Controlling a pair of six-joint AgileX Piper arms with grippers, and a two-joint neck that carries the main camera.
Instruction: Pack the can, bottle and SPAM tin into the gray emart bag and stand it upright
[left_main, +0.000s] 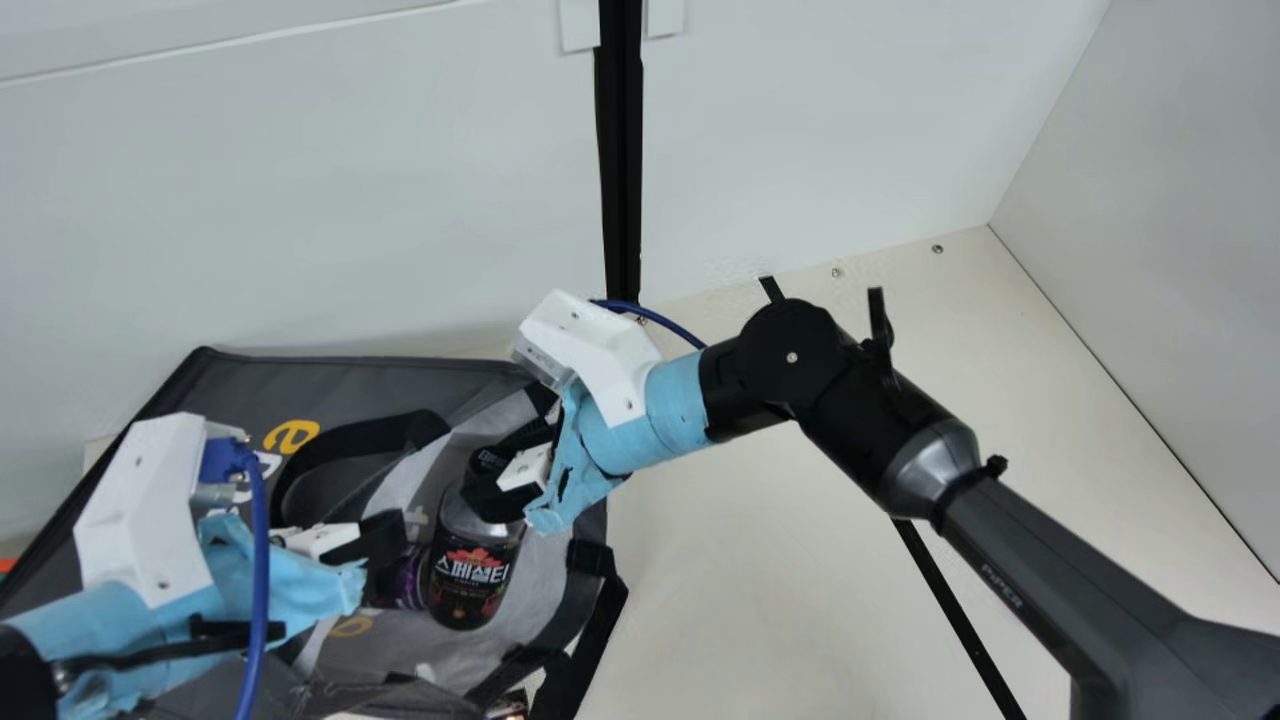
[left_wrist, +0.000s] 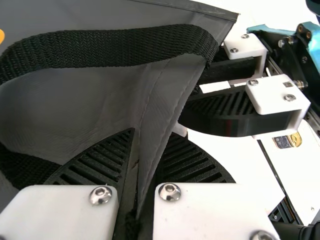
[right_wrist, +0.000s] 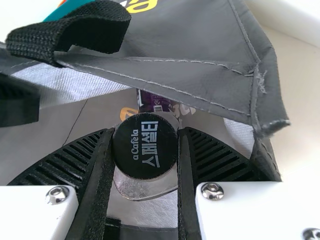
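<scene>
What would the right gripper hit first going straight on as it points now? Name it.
Probably the inside of the gray bag, met by the bottle that the right gripper holds. Depth is unclear; the purple can close by might come first.

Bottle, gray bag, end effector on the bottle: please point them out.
Bottle (left_main: 468, 582): main view, on its label.
Bag (left_main: 240, 388): main view, on its gray fabric.
Right end effector (right_wrist: 146, 133): right wrist view, midway between its fingertips.
</scene>
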